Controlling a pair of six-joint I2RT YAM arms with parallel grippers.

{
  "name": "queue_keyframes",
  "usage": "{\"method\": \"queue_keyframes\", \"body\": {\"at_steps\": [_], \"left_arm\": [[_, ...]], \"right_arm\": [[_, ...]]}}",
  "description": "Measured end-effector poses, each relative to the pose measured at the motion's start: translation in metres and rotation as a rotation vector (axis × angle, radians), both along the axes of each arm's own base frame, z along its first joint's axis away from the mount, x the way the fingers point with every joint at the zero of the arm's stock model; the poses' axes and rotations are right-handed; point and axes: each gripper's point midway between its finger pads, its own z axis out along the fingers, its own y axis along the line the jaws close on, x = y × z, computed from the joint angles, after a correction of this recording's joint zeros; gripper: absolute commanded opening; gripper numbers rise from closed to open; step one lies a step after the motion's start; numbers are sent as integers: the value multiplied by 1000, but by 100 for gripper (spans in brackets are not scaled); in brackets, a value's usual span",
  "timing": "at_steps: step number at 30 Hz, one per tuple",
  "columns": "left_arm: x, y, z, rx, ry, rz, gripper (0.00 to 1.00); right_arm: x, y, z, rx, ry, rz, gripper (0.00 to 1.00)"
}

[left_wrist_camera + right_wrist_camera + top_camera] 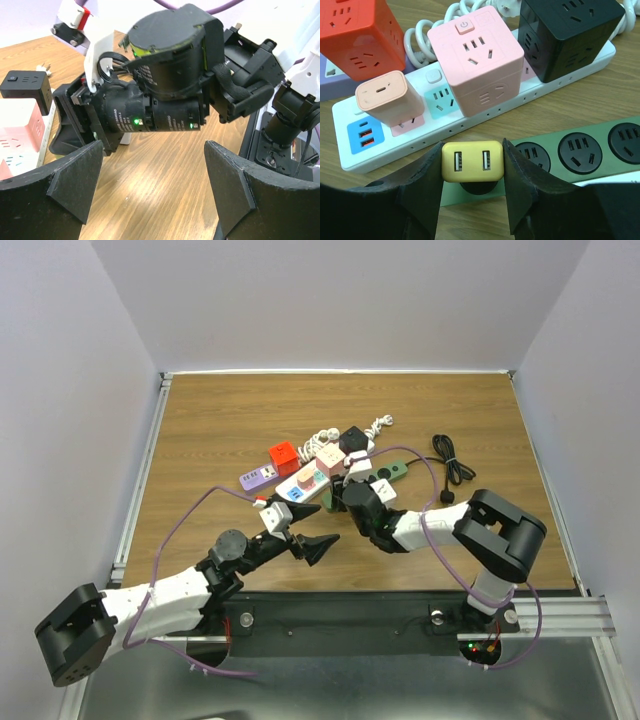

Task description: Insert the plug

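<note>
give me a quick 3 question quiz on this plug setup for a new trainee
1. True or false: the left gripper is open and holds nothing.
2. What is the right gripper shut on? A) nothing B) the yellow plug C) the left gripper
3. Fill in: the pink cube sits on the ____ power strip.
Key: 1 true; 2 B; 3 white, the white power strip
</note>
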Motion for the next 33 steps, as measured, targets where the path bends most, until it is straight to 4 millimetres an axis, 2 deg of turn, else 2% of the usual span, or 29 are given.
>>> {"method": "queue_keyframes", "body": {"at_steps": [9,23,33], "left_arm": [[-2,2,7,-22,-16,-2,92],[-5,2,4,-16,-15,-17,92],[-4,1,1,-9,-9,-16,92]], "right_arm": [[-1,-1,-8,6,-27,-83,0],[-4,0,-14,96,-65,-211,0],[-7,0,-16,134,-62,-241,0]]}}
